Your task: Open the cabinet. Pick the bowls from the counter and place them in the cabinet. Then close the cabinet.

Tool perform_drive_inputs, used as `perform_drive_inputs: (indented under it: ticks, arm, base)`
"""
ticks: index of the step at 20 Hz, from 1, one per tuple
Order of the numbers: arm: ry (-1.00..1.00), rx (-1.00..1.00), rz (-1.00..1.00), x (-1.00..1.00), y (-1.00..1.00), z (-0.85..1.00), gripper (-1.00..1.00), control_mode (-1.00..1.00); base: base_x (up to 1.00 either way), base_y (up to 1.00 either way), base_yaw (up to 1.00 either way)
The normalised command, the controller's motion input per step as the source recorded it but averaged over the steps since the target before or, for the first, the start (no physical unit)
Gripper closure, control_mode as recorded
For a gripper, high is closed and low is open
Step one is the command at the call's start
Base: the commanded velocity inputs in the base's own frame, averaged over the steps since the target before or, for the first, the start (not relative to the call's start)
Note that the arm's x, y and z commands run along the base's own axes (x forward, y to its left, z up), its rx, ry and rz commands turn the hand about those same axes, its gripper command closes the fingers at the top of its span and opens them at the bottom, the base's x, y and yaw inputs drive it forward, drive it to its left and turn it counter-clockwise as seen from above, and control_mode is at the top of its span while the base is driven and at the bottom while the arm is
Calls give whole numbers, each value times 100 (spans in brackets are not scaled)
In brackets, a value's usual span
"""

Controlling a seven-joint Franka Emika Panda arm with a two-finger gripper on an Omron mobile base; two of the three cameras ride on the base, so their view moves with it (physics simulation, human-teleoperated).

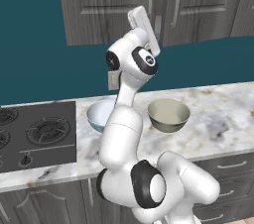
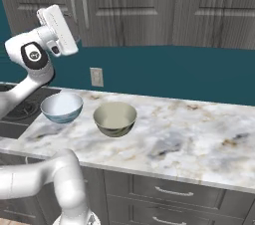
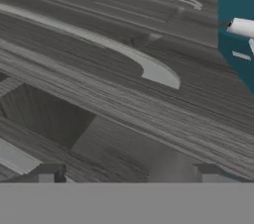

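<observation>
Near the counter's (image 2: 199, 134) cooktop end you see both bowls, the white bowl (image 2: 62, 107) beside the olive bowl (image 2: 115, 118). Above, your gripper (image 3: 126, 176) faces a cabinet (image 1: 114, 5) with a door partly open, jaws spread wide, holding nothing.

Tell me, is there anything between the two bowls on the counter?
No. Between the white bowl and the cream-olive bowl, the right base view shows just bare marble counter.

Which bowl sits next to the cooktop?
The white bowl, blue-tinted outside; it sits beside the cooktop. The cream-olive bowl lies farther along the counter.
</observation>
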Motion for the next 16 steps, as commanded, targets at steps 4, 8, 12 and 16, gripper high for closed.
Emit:
perform_drive_inputs:
  ticks: [4, 8, 12, 16]
  arm:
    - [0, 12, 0, 41, -34, -10, -100, -100]
    - [-10, 18, -3, -7, -73, -1, -100, -100]
    - [-22, 26, -10, -42, -100, 0, -100, -100]
    - [-25, 31, -13, -62, -100, -7, -100, -100]
  base:
    - [0, 0, 0]
    - [0, 0, 0]
    - [0, 0, 0]
    - [0, 0, 0]
